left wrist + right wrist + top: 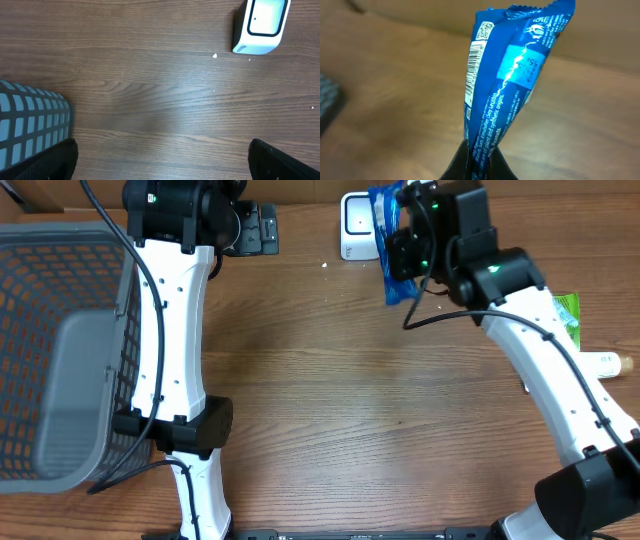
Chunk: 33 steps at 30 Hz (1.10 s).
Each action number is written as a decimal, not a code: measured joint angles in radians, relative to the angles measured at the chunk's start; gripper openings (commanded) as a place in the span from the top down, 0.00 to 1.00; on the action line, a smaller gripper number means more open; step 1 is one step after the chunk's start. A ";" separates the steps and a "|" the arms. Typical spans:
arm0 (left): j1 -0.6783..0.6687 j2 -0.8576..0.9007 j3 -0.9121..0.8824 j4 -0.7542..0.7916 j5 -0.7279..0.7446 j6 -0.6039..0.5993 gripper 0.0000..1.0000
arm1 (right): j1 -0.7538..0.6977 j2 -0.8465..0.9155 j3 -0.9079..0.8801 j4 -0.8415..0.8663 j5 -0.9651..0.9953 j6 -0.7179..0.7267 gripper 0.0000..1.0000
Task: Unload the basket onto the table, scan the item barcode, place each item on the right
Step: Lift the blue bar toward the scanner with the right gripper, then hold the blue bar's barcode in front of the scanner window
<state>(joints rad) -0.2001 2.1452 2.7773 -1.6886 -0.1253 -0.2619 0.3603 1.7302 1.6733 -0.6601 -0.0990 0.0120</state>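
Note:
My right gripper [481, 155] is shut on the lower end of a blue snack packet [510, 75], which stands up from the fingers with its barcode [474, 65] along the left edge. In the overhead view the packet [390, 265] hangs in that gripper [408, 250] just right of the white scanner [356, 225] at the table's back edge. The scanner [262, 25] also shows at the top right of the left wrist view. My left gripper [162, 165] is open over bare wood with nothing between its fingers, left of the scanner.
A grey mesh basket [60, 330] fills the left side of the table, and its corner [30, 125] shows in the left wrist view. A green packet [568, 315] and a white tube [605, 363] lie at the right edge.

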 measured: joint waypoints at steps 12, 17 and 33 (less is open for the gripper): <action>0.000 0.000 0.000 0.000 0.000 0.000 0.00 | 0.072 0.145 0.000 0.338 0.438 -0.368 0.96; 0.000 0.000 0.000 0.000 0.000 0.000 0.01 | 0.072 0.224 0.000 0.509 0.531 -0.608 0.96; 0.000 0.000 0.000 0.000 0.000 0.000 0.00 | 0.072 0.557 0.000 1.100 0.689 -1.104 0.96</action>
<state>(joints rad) -0.2001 2.1452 2.7777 -1.6882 -0.1253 -0.2615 0.4320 2.2871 1.6733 0.4397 0.5903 -1.0916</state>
